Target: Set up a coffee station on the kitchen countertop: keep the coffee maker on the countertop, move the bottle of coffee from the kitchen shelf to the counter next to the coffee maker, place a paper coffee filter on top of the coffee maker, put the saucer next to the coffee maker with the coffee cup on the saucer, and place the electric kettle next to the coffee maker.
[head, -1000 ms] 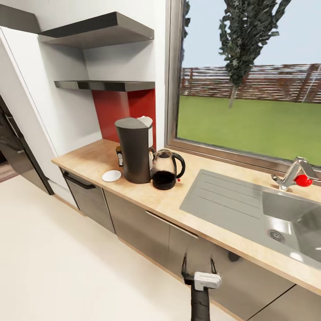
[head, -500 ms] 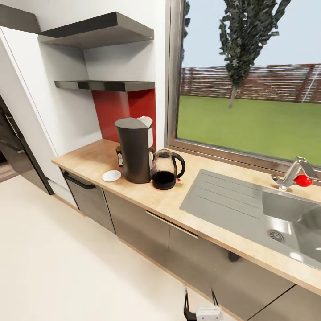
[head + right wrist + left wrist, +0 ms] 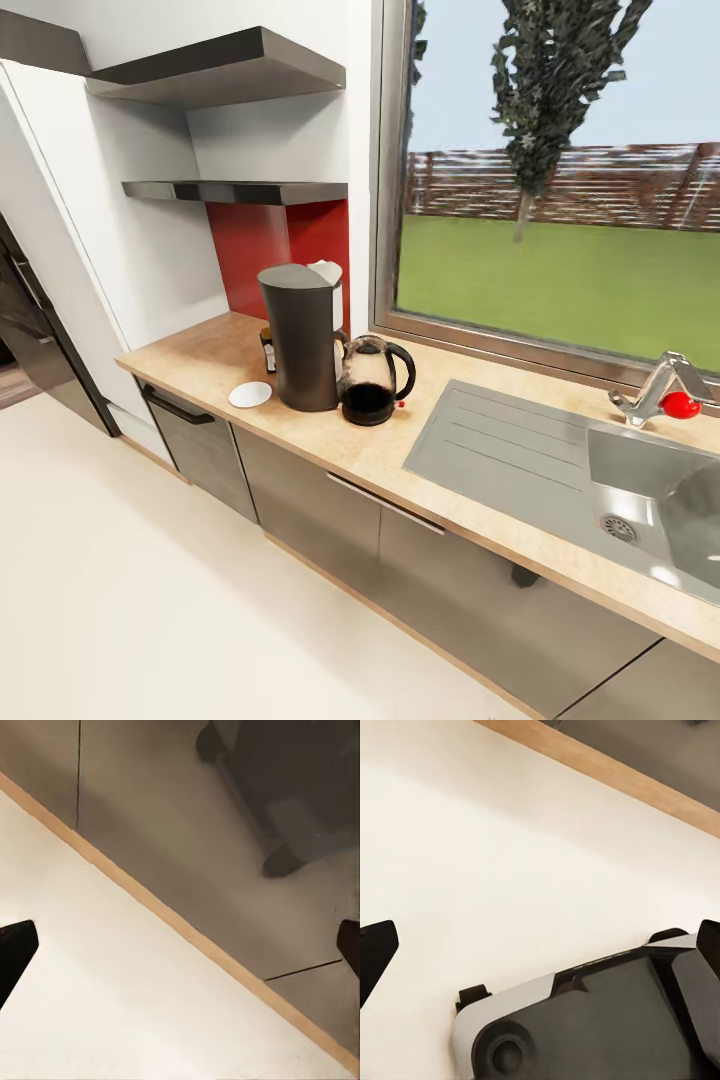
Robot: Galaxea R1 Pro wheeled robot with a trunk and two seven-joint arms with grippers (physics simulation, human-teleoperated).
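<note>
We looked down along the kitchen countertop (image 3: 400, 470), and there stood the coffee maker (image 3: 302, 335), upright near the red wall panel (image 3: 270, 250). The electric kettle (image 3: 372, 380) sat just beside it on the sink side, close enough that we could not tell whether the two touched. A whitish shape, likely the paper coffee filter (image 3: 328, 275), rose at the back edge of the coffee maker's top. Peeking out behind the maker on the other side was the bottle of coffee (image 3: 268, 350), mostly hidden. The saucer (image 3: 250, 394) lay flat on the worktop near the maker's foot, nothing on it. Above, the kitchen shelf (image 3: 235, 190) hung bare under a thicker dark slab (image 3: 225, 65). The steel sink (image 3: 600, 480) and its tap (image 3: 655, 390) sat well apart, below the window (image 3: 560, 190).

In the left wrist view our left gripper (image 3: 540, 945) was spread wide over the pale floor (image 3: 510, 855), dark fingertips (image 3: 375, 952) at the edges, nothing between them, the robot's base (image 3: 607, 1020) below. The right gripper (image 3: 180, 945) was likewise wide apart and held nothing, facing the grey cabinet fronts (image 3: 225, 832).
</note>
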